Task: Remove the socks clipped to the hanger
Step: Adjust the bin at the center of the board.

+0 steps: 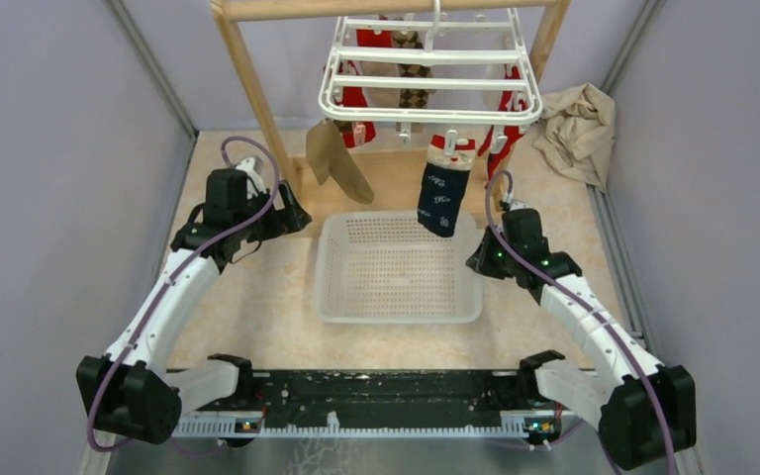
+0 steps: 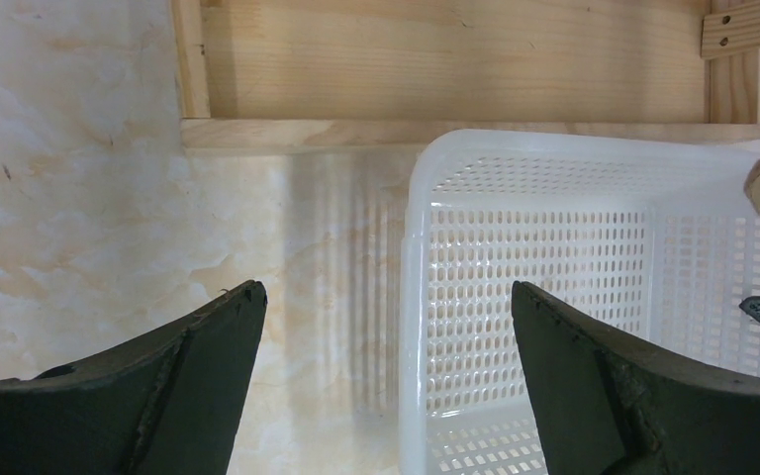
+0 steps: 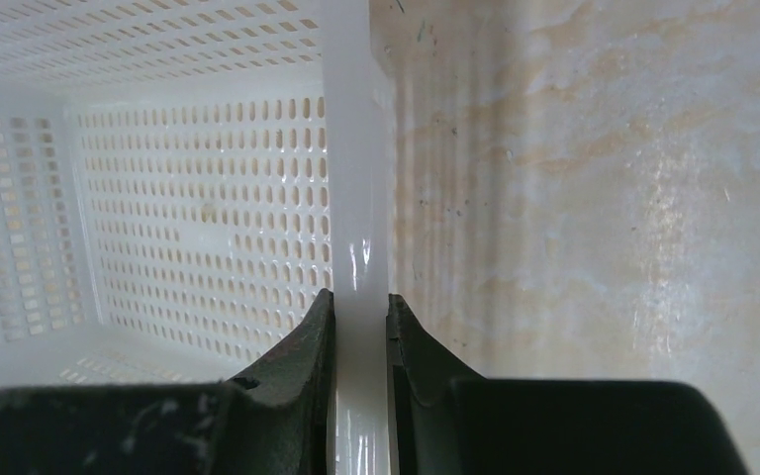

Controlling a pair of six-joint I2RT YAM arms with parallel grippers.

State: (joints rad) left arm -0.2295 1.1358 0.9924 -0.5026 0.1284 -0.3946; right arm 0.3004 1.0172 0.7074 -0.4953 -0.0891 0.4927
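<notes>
At three o'clock on the white perforated basket (image 1: 396, 272), our right gripper (image 3: 360, 307) clenches its rim; at nine o'clock our left gripper (image 2: 386, 297) hangs wide apart, grasping nothing.

A lab-style robot test cell: plain lilac partition walls (image 1: 49, 148) around a marble-patterned table (image 1: 267, 287).

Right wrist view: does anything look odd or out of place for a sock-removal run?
Yes. The right gripper is pinched on the side wall of the white basket, not on a sock; the navy sock hangs clipped to the hanger. A crumpled beige cloth lies in the far right corner.
</notes>
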